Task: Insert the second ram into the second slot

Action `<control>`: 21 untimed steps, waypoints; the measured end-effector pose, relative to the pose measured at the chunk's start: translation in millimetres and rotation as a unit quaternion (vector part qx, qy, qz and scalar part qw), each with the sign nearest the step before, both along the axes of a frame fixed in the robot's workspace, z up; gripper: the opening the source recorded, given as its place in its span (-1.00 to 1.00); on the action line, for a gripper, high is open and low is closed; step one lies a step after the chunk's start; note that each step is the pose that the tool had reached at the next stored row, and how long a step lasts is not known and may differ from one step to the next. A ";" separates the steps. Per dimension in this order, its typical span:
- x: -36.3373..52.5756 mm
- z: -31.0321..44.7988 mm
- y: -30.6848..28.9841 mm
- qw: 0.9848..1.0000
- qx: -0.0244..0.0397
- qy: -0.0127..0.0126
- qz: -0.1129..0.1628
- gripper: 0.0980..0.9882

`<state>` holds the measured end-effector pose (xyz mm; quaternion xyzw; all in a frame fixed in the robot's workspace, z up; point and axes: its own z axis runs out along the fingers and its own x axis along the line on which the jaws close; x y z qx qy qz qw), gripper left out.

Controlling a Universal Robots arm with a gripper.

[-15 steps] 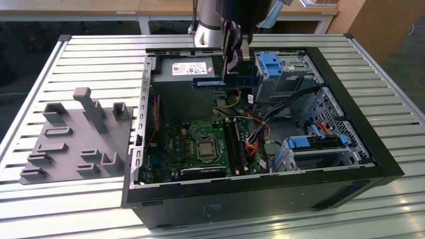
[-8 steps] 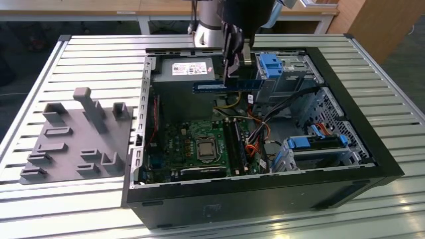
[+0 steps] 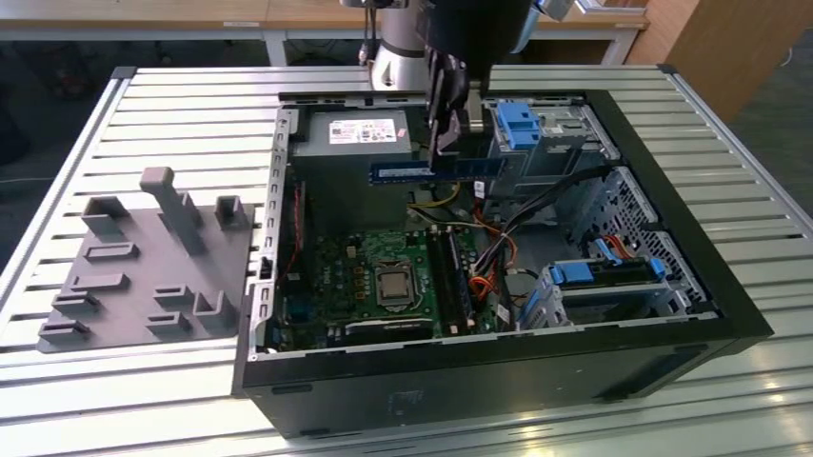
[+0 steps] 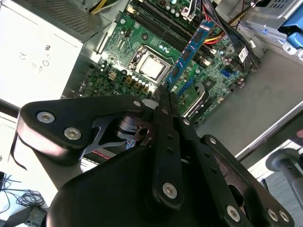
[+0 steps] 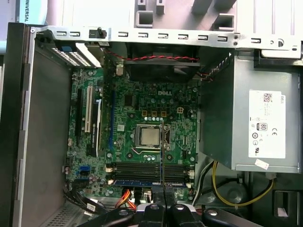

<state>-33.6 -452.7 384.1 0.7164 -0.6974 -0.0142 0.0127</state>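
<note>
1. End effector [image 3: 447, 152]: fingers clamped together on the second ram [image 3: 432, 170], taking it from above near mid-length.
2. The stick hangs level under the fingers, long edge down, in open air above the case interior. It is not in any slot.
3. In the second wrist view the blue stick [image 4: 189, 52] runs out from the fingertips over the board. In the first wrist view it shows edge-on as a thin line [image 5: 162, 156].
4. Well below the end effector: the green motherboard [image 5: 142, 109], with the memory slots [image 5: 147, 168] lying crosswise to the held stick.
5. Just past the slots: the processor socket [image 5: 147, 136], metal lid showing.
6. Beside and below the end effector, toward the exterior view's left: the grey power supply [image 3: 356, 133] with a white label.
7. Just beside it, on the exterior view's right: a blue drive caddy [image 3: 519, 124].
8. Around all this: the open black computer case [image 3: 508, 371], lying on its side.
9. Beneath: a slatted metal worktop [image 3: 190, 95].
10. Well apart, toward the exterior view's left: a grey fixture plate [image 3: 140, 276] with upright blocks.
</note>
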 end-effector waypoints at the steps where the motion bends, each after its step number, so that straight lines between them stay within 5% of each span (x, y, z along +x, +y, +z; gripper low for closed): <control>1: 0.0 0.0 -0.3 1.000 0.000 0.000 0.000 -0.96; 21: 0.1 -0.1 -0.5 0.999 0.000 0.000 -0.037 -0.96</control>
